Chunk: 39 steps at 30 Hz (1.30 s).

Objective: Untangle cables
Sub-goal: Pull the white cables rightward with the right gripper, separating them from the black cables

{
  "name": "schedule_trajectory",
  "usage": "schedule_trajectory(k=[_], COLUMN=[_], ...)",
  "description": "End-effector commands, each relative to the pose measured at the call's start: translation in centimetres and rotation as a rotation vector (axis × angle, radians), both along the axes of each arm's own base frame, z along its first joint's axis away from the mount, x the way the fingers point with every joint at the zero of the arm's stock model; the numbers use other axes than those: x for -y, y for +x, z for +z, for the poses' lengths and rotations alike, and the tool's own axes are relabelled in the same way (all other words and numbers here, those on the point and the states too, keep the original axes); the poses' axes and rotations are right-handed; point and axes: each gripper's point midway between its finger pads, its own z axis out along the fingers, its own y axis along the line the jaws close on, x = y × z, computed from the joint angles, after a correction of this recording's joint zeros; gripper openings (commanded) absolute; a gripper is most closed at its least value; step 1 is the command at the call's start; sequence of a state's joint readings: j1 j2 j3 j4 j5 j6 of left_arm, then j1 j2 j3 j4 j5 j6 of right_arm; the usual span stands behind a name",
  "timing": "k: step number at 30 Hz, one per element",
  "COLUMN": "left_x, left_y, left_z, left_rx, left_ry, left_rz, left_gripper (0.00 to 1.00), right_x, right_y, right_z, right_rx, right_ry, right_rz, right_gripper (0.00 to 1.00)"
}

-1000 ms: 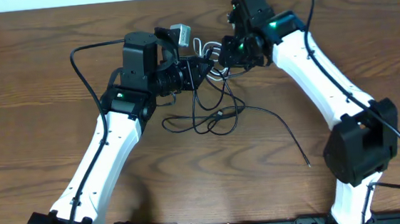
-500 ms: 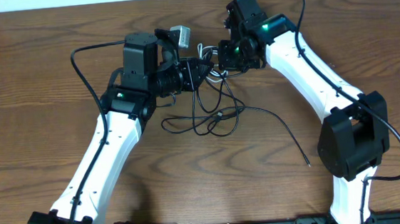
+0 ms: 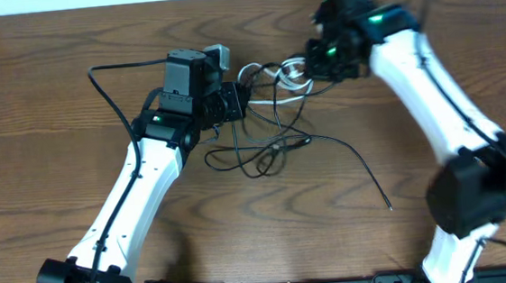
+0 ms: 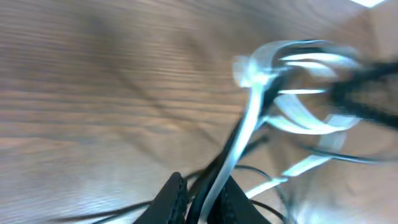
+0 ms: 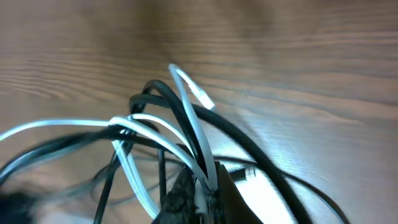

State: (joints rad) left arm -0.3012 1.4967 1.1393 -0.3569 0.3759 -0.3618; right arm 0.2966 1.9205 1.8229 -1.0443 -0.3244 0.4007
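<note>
No writing, label, brand or number is legible anywhere: not on the cables [image 3: 276,146], arms [image 3: 136,189] or wooden surface [image 3: 35,131].

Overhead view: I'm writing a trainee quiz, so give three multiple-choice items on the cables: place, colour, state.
1. Where does the long thin black cable end? A. on the brown wooden table, right of the tangle; B. in a box; C. in a drawer.
2. What colour is the short looped cable at the right claw? A. red; B. white; C. yellow.
3. The right claw is: A. wide open; B. holding tape; C. shut on that cable.
Answers: A, its tip lies on wood; B, pale loops show; C, it runs between closed fingers.
</note>
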Motion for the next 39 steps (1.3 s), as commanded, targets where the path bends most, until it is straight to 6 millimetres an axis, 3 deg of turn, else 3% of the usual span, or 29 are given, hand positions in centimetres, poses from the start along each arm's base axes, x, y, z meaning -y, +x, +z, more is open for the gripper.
schedule_trajectory(k=[1,9,16,24,29,34,39], left_x=[-3.7,-6.6,-11.0,-14.5,-13.8,-10.8,-7.4], left_y=[1.2,2.0,2.2,2.6,2.6,2.9,2.5], left_z=[-1.6,-1.7,-1.7,-1.7,-1.9,-1.5,1.5], left_rx=[0.016,0.048,0.062,0.047,0.036,0.058,0.141], left_ry=[0.162,0.287,0.453,0.468,0.425,0.33,0.202], left_rz=[0.144,0.264,0.42,0.509,0.476,0.318,0.145], left_gripper=[0.17,0.17,0.17,0.17,0.17,0.17,0.44], right_x=[4.4,10.4,16.3,20.4,19.1,16.2,12.7], right_y=[0.2,-2.1,-3.9,-6.0,-6.5,-6.6,-7.0], right_z=[6.2,11.5,14.9,15.5,15.6,14.9,13.5], right_rx=[0.152,0.238,0.322,0.326,0.315,0.292,0.235], right_ry=[-0.004,0.051,0.069,0.115,0.16,0.141,0.121], right_rz=[-0.044,-0.099,-0.202,-0.236,-0.185,-0.09,0.006], right_gripper=[0.01,0.01,0.01,0.01,0.01,0.01,0.01])
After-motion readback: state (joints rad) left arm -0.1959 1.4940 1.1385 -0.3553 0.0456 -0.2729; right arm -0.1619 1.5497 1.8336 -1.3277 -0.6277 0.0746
